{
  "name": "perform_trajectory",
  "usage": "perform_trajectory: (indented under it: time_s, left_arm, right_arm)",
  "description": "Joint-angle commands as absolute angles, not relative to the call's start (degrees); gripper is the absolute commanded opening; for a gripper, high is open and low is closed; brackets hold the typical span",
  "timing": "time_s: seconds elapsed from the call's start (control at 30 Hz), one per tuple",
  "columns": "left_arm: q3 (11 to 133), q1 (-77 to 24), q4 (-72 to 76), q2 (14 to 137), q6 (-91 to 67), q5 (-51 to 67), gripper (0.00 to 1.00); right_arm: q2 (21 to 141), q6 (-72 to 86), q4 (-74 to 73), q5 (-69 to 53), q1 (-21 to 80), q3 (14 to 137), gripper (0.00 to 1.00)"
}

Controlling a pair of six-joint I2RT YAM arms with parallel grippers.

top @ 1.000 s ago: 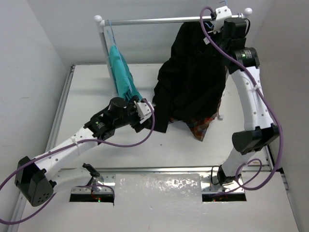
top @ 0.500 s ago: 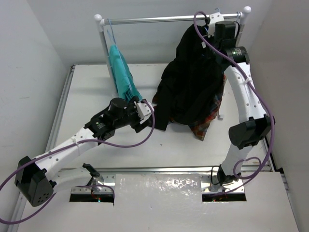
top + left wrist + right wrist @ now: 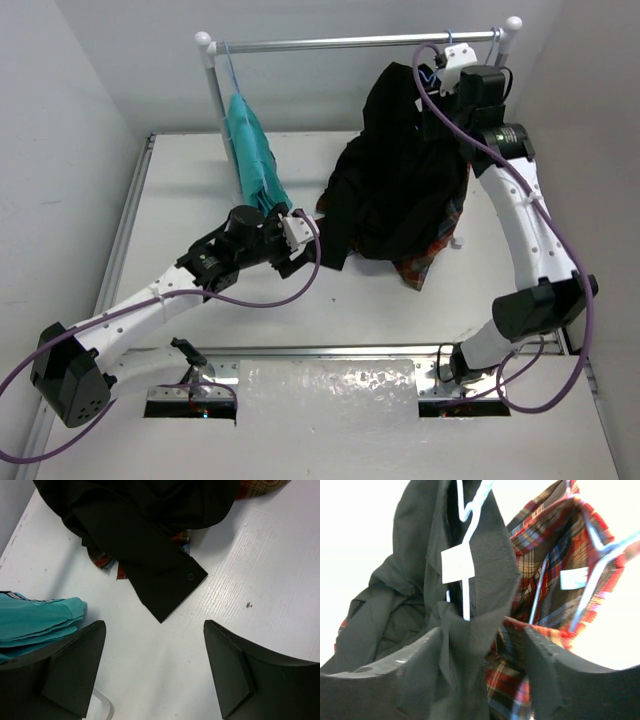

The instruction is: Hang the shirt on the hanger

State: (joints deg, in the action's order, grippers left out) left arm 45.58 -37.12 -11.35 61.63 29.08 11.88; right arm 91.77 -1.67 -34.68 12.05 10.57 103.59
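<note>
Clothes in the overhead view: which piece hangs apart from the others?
The teal garment, alone near the rail's left end; the black shirt and plaid shirt overlap at the right end.

nothing legible — the white tag point(image 3: 457, 565) on the shirt point(image 3: 405, 595) looks blank.

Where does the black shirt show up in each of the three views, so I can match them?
Top external: the black shirt hangs right of centre, below the rail.
Left wrist: it lies across the top, with one cuffed sleeve reaching mid-frame.
Right wrist: it fills the left half, on a pale hanger.
Shared landmark: the red plaid shirt, visible in all three.
</note>
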Motion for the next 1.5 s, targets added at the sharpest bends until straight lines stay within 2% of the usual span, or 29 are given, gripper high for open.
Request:
perform_trajectory:
  time_s: [0.0,0.03,0.1,0.13,0.17,0.3,0.47,0.5,0.53,0.67,0.8,0.93,1.17,1.33,1.47]
  left_arm:
    - [45.2,-37.1,-8.5,59.9,28.1,13.2,0.77]
    - [45.3,-37.1,-8.6,59.9,28.2,13.0,0.77]
    - [45.0,-37.0,-8.7,59.8,28.0,12.9,0.77]
    - [44.8,-37.1,-8.6,59.7,27.9,12.7,0.77]
    - [44.3,-37.1,-8.6,59.6,27.4,12.7,0.77]
    - [42.8,-37.0,-8.5,58.8,25.8,12.4,0.77]
    - [40.2,-36.7,-8.5,58.3,21.8,8.6,0.77]
    - [39.6,-36.7,-8.4,58.1,21.0,7.7,0.77]
    - [38.6,-36.7,-8.0,57.8,20.2,5.8,0.77]
    - [35.6,-36.4,-5.9,56.9,15.1,0.5,0.77]
    - [29.3,-36.2,-3.0,55.5,11.8,-4.6,0.76]
    - [25.9,-36.1,1.2,54.5,9.1,-9.9,0.76]
    - [23.3,-35.9,6.4,52.8,9.3,-17.8,0.76]
    - [20.1,-35.6,11.0,52.2,9.3,-22.4,0.76]
    - [20.1,-35.6,11.1,52.5,9.1,-21.4,0.76]
  right_arm:
    - [87.6,-2.3,-33.7,9.2,10.4,103.5,0.64]
    - [86.3,-2.5,-34.3,8.6,10.4,103.6,0.73]
    - [84.6,-2.2,-34.9,6.0,10.4,103.2,0.83]
    - [82.3,-1.5,-35.2,4.8,10.5,101.8,0.98]
    - [81.0,-0.9,-34.9,3.7,10.5,100.4,0.99]
    - [71.4,2.9,-29.9,-2.8,10.5,88.3,0.99]
    - [58.0,5.3,-27.8,-1.2,10.5,73.0,0.99]
    - [56.7,5.7,-29.2,1.1,10.5,71.7,0.99]
    - [55.8,7.5,-33.2,9.8,10.5,70.2,0.99]
    - [49.1,13.0,-41.0,32.4,10.4,64.1,0.99]
    - [43.1,20.7,-45.6,43.8,10.4,57.0,0.99]
    - [40.0,22.1,-45.5,52.1,10.4,50.5,0.99]
    - [45.2,25.7,-40.2,49.1,10.4,35.3,0.99]
    - [41.8,23.0,-23.2,40.9,10.5,23.5,0.99]
    - [41.3,32.8,-21.5,47.4,10.4,19.9,0.99]
